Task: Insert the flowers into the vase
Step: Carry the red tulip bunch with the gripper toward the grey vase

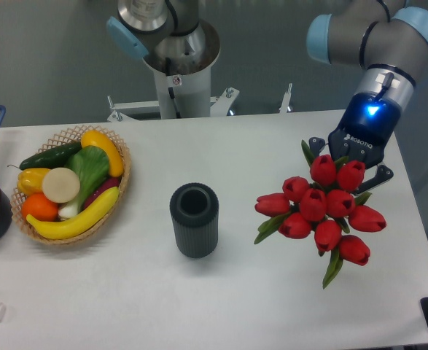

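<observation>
The gripper (348, 162) clasps the tulips (319, 208) by their stems, right of the ribbed vase (195, 220); light, floppy, bruisable.

Tulip buds (323, 208) hide the gripper (348, 166) fingertips; stems unseen.

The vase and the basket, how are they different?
The vase is dark grey, almost black, with ribbed sides; the basket is light brown and woven. The vase stands tall and narrow; the basket is low and wide. The vase's mouth looks empty; the basket is piled with fruit and vegetables. Both sit on the white table with their openings facing up.
</observation>
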Robot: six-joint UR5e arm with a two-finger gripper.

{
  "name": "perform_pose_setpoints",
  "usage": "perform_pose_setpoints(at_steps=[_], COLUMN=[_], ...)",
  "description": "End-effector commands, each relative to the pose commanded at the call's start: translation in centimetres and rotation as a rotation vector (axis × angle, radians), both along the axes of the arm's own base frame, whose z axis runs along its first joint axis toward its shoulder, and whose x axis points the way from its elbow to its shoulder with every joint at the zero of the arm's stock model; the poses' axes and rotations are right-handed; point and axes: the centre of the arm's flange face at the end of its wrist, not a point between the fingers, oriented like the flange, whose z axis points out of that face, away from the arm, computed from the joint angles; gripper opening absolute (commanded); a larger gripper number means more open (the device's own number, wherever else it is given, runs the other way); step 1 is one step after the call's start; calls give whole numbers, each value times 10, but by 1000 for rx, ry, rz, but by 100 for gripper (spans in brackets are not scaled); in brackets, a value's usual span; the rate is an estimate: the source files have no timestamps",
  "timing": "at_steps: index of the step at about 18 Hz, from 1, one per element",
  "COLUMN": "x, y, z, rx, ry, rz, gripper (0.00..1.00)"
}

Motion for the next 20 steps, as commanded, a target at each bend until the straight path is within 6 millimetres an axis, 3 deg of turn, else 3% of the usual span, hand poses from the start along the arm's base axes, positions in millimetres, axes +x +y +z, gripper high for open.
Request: perform_pose_setpoints(at_steps=[12,20], x=[12,37], y=[9,44], z=[-8,-12], rx=[-1,38], ry=[-15,-37], rz=[-19,-103], gripper=[7,7])
